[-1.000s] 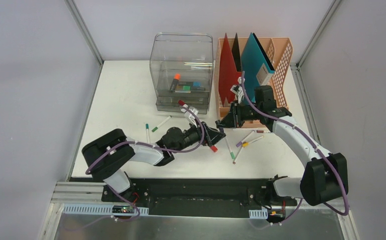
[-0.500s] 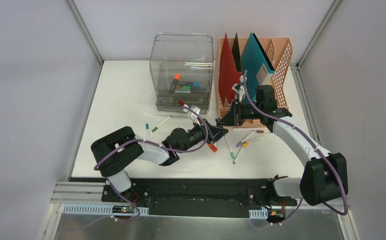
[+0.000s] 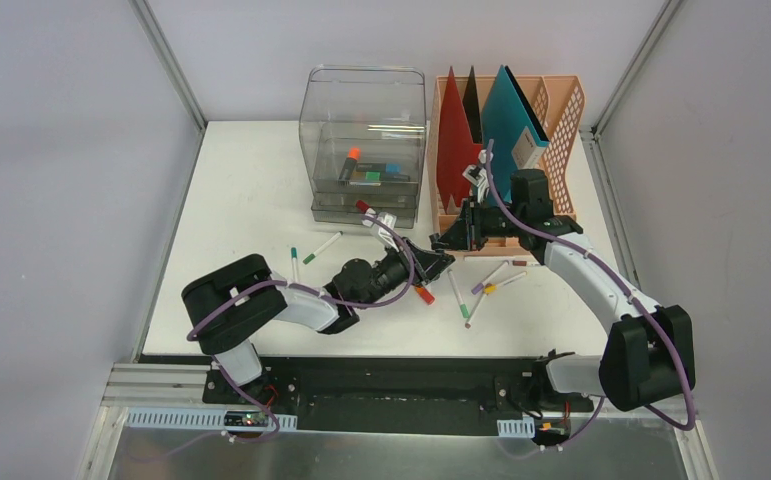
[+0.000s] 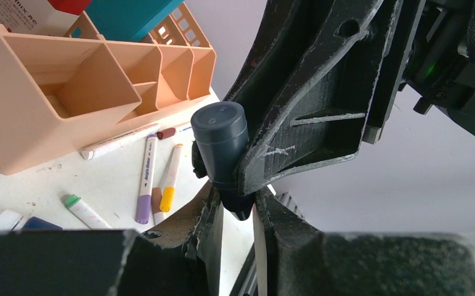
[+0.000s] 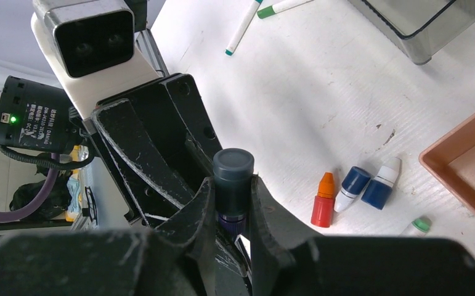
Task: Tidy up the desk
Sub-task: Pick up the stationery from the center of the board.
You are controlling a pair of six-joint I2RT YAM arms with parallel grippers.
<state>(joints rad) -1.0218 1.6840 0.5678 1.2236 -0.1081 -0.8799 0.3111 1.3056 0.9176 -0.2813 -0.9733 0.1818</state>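
We see the 2 arms meeting above the middle of the desk (image 3: pixel 251 180), the white tabletop that carries everything, in front of the peach file rack (image 3: pixel 561 110) and the clear drawer box (image 3: pixel 361 100). Both hold 1 dark-capped marker (image 4: pixel 221 139) in the air. The right gripper (image 5: pixel 231 191) is pressed together on its body just under the cap. The left gripper (image 4: pixel 238 213) pinches the thin lower end, with only the tips of its fingers on it. We judge this to be a passing of the marker from 1 arm to the other. The danger is in the timing. If the right gripper lets go while the left grip is so shallow, the marker can tilt out and fall among the loose markers (image 4: pixel 145 185) lying on the desk below. If 1 arm pulls while both pinch, the cap may come off or the marker may twist. The 2 grippers are also nearly touching, so a small sideways move could knock them together. The rack is near, and a wide swing could hit its front wall.
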